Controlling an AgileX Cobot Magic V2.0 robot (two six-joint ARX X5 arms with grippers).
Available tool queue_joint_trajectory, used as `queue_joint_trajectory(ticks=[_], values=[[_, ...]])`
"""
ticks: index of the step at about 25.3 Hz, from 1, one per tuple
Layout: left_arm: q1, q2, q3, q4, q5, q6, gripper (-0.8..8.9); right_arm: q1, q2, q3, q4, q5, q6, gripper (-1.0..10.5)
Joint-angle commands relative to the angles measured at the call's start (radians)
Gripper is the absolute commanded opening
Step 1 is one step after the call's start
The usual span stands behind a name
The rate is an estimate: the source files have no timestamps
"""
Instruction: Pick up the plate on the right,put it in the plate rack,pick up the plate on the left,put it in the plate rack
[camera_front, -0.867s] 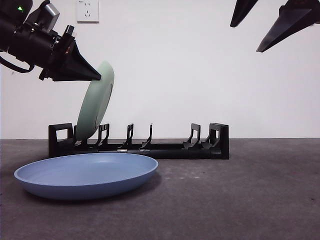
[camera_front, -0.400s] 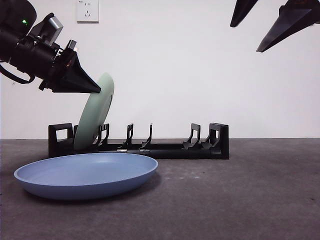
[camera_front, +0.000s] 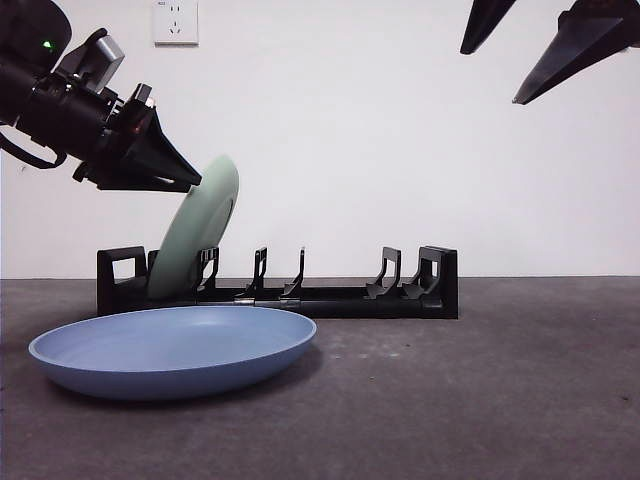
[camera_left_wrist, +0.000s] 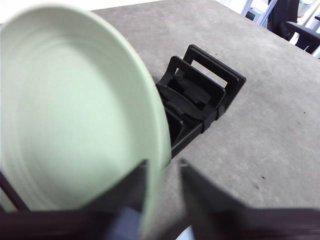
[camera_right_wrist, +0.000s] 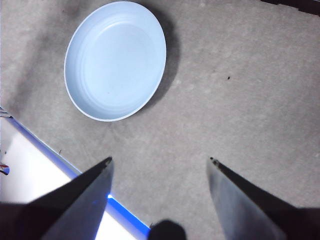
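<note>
Gripping nothing now, the left gripper (camera_front: 195, 180) is sitting high at the left side of the front view, its dark tip just beside the upper rim of the green plate (camera_front: 200, 235), and whether it is touching is not clear. That plate is leaning, tilted, with its lower edge resting in the end slot of the plate rack (camera_front: 300, 290), the long black rack standing across the far part of the grey table (camera_front: 480, 400). Nearer the camera, the blue plate (camera_front: 175, 350) is lying flat on the table in front of the rack's left half. The right gripper (camera_front: 525, 45) is hanging at the top right corner, well apart from both plates. A white wall with a socket (camera_front: 175, 22) is closing off the room behind.

From the left wrist view, the left gripper (camera_left_wrist: 162, 172) is showing its jaws parted, with the green plate's (camera_left_wrist: 75, 115) rim lying between them and a gap showing on one side. The rack's (camera_left_wrist: 205, 90) blocky end is standing just behind the plate on the grey surface (camera_left_wrist: 270, 125).

From the right wrist view, the right gripper (camera_right_wrist: 160, 161) is holding its jaws wide apart over bare table (camera_right_wrist: 240, 90), and the blue plate (camera_right_wrist: 116, 60) is lying well away from them.
</note>
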Motion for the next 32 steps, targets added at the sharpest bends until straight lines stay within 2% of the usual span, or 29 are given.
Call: queue_joint_trajectory(ticks=[1, 8, 16, 21, 26, 28, 32], values=[[0.003, 0.002, 0.002, -0.017, 0.007, -0.003, 2.23, 0.001, 0.001, -0.010, 0.004, 0.003, 0.003, 3.2], [0.003, -0.053, 0.002, -0.070, 0.008, -0.002, 2.24, 0.001, 0.001, -0.010, 0.004, 0.003, 0.003, 3.2], [0.003, -0.232, 0.002, -0.169, 0.007, 0.007, 2.25, 0.001, 0.001, -0.010, 0.029, 0.003, 0.004, 3.2], [0.003, -0.389, 0.002, -0.317, 0.006, 0.096, 2.25, 0.001, 0.002, -0.010, 0.078, 0.002, 0.023, 3.2], [-0.003, -0.557, 0.002, -0.506, 0.002, 0.244, 2.26, 0.002, 0.006, -0.010, 0.146, 0.003, 0.049, 3.2], [-0.013, -0.626, 0.002, -0.576, -0.005, 0.277, 2.28, 0.002, 0.014, -0.010, 0.169, 0.003, 0.055, 3.2], [-0.024, -0.742, 0.002, -0.698, -0.008, 0.320, 3.23, 0.016, 0.055, -0.010, 0.204, 0.002, 0.073, 3.2]])
